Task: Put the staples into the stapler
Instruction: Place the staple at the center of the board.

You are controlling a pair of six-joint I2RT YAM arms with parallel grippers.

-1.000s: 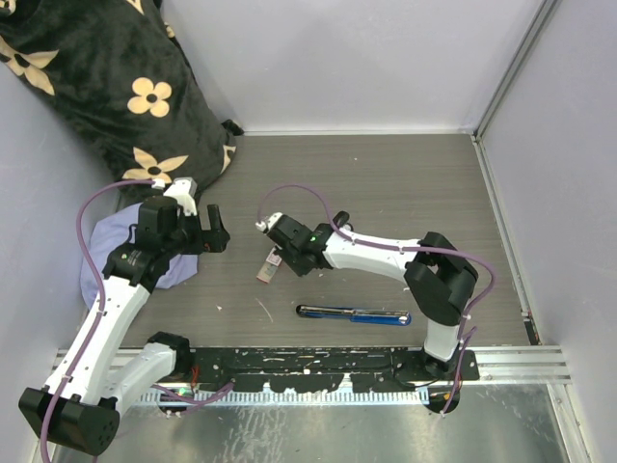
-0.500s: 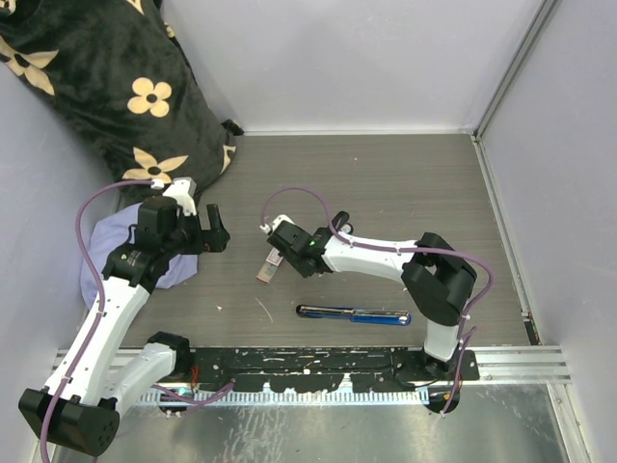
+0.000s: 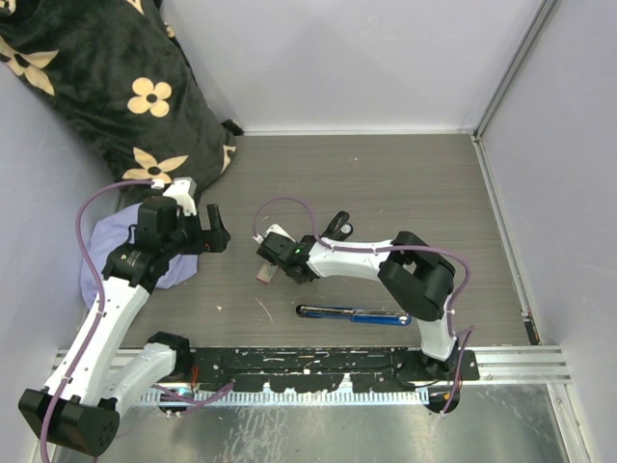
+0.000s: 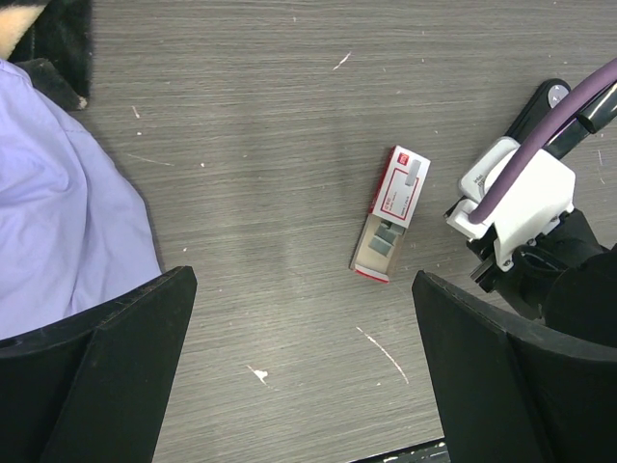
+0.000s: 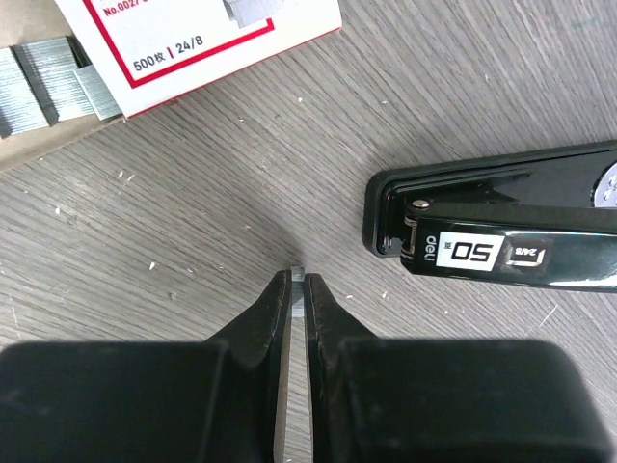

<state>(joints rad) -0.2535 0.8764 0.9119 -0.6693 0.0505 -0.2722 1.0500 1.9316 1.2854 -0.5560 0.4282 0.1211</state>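
Observation:
The staples box, white with a red border, lies open on the table, grey staple strips showing in its tray; it also fills the top left of the right wrist view. My right gripper is shut on a thin strip of staples, tip just above the tabletop, beside the box. A black stapler lies to the right of those fingers. My left gripper hangs open and empty left of the box.
A long black and blue stapler lies near the front edge. A lilac cloth and a black flowered cushion sit at the left. Grey walls close in the table's back and right sides.
My right gripper has moved down toward the tabletop, still pinching the strip. The left arm has not moved.

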